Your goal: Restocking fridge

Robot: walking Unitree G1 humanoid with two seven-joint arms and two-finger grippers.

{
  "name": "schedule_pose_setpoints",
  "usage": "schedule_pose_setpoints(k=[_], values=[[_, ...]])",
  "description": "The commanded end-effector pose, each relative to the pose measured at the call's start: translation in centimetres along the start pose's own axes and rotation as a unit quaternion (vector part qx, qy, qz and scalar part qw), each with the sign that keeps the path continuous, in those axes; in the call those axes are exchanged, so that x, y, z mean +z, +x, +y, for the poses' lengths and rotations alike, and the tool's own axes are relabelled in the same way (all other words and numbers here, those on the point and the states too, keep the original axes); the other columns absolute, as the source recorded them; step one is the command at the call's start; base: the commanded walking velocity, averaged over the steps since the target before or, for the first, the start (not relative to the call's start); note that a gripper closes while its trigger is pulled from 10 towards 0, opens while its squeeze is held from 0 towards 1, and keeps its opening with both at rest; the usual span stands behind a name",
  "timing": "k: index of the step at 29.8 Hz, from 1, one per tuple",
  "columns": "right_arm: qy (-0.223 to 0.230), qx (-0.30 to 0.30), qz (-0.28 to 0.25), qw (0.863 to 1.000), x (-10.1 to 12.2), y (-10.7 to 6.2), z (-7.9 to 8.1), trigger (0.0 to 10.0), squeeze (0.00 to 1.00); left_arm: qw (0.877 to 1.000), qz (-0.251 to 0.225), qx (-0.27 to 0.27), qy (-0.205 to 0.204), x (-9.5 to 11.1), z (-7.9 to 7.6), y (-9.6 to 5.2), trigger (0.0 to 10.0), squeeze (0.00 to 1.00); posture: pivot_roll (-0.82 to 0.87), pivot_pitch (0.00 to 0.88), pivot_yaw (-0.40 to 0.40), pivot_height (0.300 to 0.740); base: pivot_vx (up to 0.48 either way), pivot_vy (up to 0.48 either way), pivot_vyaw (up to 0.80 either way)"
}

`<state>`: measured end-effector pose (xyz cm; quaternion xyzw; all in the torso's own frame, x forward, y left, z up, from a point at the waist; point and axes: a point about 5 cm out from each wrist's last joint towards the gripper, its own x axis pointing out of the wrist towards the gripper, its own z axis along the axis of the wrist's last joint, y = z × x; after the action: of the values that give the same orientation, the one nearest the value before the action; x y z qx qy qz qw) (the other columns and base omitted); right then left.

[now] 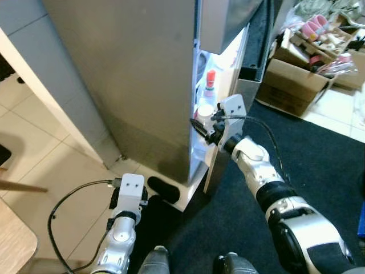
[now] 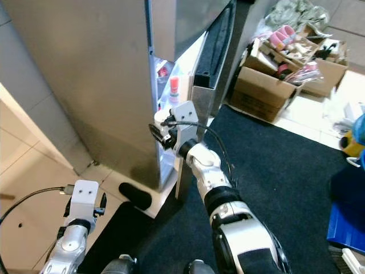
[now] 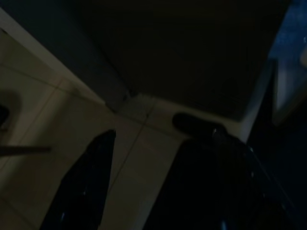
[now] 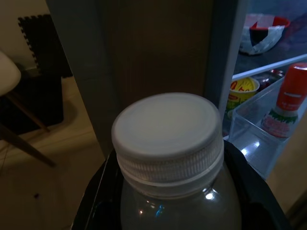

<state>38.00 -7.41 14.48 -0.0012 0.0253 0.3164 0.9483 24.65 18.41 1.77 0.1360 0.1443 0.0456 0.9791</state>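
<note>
We hold a white-capped bottle [image 4: 168,158] in our right jaws [image 1: 204,127], closed around its neck, at the narrow opening of the fridge [image 1: 142,85]. Just ahead stands a red-capped bottle [image 4: 287,105] in the door bin [image 4: 259,143]. Pushing in, we could knock it or clip the door edge. Our left jaws [image 3: 139,187] hang idle, parted, empty.

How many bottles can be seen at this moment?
2. One white-capped bottle is held in the right gripper at the fridge opening. One red-capped bottle stands in the fridge's clear bin. More may be hidden inside.
</note>
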Motion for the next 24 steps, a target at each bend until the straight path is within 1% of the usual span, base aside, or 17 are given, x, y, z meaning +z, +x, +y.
schedule_pose_setpoints(k=[1, 2, 3, 4, 7, 8, 9, 12, 14, 15, 18, 19, 20, 21, 22, 23, 24], values=[[-0.002, -0.025, -0.017, 1.0, 1.0, 0.2, -0.7, 10.0, 0.0, 1.0, 0.009, -0.014, 0.023, -0.4, 0.2, -0.7, 10.0, 0.0, 0.21, 0.22, 0.0, 0.74, 0.0, 0.0, 0.0], [-0.002, -0.025, -0.017, 1.0, 1.0, 0.2, -0.7, 10.0, 0.0, 1.0, 0.009, -0.014, 0.023, -0.4, 0.2, -0.7, 10.0, 0.0, 0.21, 0.22, 0.0, 0.74, 0.0, 0.0, 0.0], [-0.012, -0.045, -0.014, 0.999, 1.2, 0.2, -1.1, 10.0, 0.0, 1.0, 0.01, -0.015, 0.024, -0.3, 0.2, -0.9, 10.0, 0.0, 0.2, 0.221, 0.002, 0.74, 0.0, 0.0, 0.0], [-0.025, -0.078, -0.009, 0.997, 1.3, 0.1, -1.8, 10.0, 0.0, 0.999, 0.012, -0.017, 0.024, -0.3, 0.1, -1.1, 10.0, 0.0, 0.19, 0.226, 0.004, 0.74, 0.0, 0.0, 0.0], [-0.048, -0.141, -0.002, 0.989, 1.5, -0.3, -3.1, 10.0, 0.0, 0.999, 0.014, -0.022, 0.025, -0.2, 0.0, -1.3, 10.0, 0.0, 0.18, 0.227, 0.006, 0.74, 0.0, 0.0, 0.0], [-0.054, -0.183, 0.0, 0.982, 1.5, -1.0, -4.3, 10.0, 0.0, 0.999, 0.015, -0.027, 0.026, -0.1, -0.3, -1.2, 10.0, 0.0, 0.18, 0.227, 0.006, 0.74, 0.0, 0.0, 0.0], [-0.054, -0.183, 0.0, 0.982, 1.5, -1.0, -4.3, 10.0, 0.0, 0.999, 0.015, -0.027, 0.026, -0.1, -0.3, -1.2, 10.0, 0.0, 0.18, 0.227, 0.006, 0.74, 0.0, 0.0, 0.0], [-0.074, -0.307, 0.014, 0.949, 1.3, -4.1, -8.5, 10.0, 0.0, 0.999, 0.014, -0.041, 0.024, 0.4, -1.0, -0.9, 10.0, 0.0, 0.14, 0.233, 0.011, 0.74, 0.0, 0.0, 0.0], [-0.079, -0.355, 0.021, 0.931, 1.1, -6.0, -10.6, 10.0, 0.0, 0.999, 0.014, -0.045, 0.023, 0.6, -1.3, -0.8, 10.0, 0.0, 0.13, 0.235, 0.013, 0.74, 0.0, 0.0, 0.0], [-0.079, -0.355, 0.021, 0.931, 1.1, -6.0, -10.6, 10.0, 0.0, 0.999, 0.014, -0.045, 0.023, 0.6, -1.3, -0.8, 10.0, 0.0, 0.13, 0.235, 0.013, 0.74, 0.0, 0.0, 0.0], [-0.08, -0.403, 0.028, 0.911, 0.8, -8.2, -12.5, 10.0, 0.0, 0.998, 0.016, -0.05, 0.023, 0.8, -1.5, -0.7, 10.0, 0.0, 0.11, 0.236, 0.014, 0.74, 0.0, 0.0, 0.0], [-0.082, -0.433, 0.031, 0.897, 0.6, -9.7, -13.7, 10.0, 0.0, 0.998, 0.016, -0.053, 0.022, 0.8, -1.7, -0.7, 10.0, 0.0, 0.1, 0.238, 0.014, 0.74, 0.0, 0.0, 0.0], [-0.085, -0.456, 0.034, 0.885, 0.5, -10.8, -14.5, 10.0, 0.0, 0.998, 0.017, -0.055, 0.022, 0.8, -1.8, -0.7, 10.0, 0.0, 0.1, 0.238, 0.014, 0.74, 0.0, 0.0, 0.0], [-0.085, -0.456, 0.034, 0.885, 0.5, -10.8, -14.5, 10.0, 0.0, 0.998, 0.017, -0.055, 0.022, 0.8, -1.8, -0.7, 10.0, 0.0, 0.1, 0.238, 0.014, 0.74, 0.0, 0.0, 0.0], [-0.088, -0.468, 0.036, 0.878, 0.5, -11.5, -14.9, 10.0, 0.0, 0.998, 0.018, -0.056, 0.022, 0.9, -1.9, -0.7, 10.0, 0.0, 0.1, 0.238, 0.014, 0.74, 0.0, 0.0, 0.0], [-0.089, -0.497, 0.032, 0.863, 0.5, -13.2, -16.0, 10.0, 0.0, 0.998, 0.018, -0.058, 0.022, 0.9, -2.0, -0.7, 10.0, 0.0, 0.09, 0.241, 0.011, 0.74, 0.0, 0.0, 0.0], [-0.091, -0.512, 0.026, 0.854, 0.6, -14.4, -16.6, 10.0, 0.0, 0.998, 0.018, -0.059, 0.021, 0.9, -2.1, -0.6, 10.0, 0.0, 0.08, 0.242, 0.011, 0.74, 0.0, 0.0, 0.0]])
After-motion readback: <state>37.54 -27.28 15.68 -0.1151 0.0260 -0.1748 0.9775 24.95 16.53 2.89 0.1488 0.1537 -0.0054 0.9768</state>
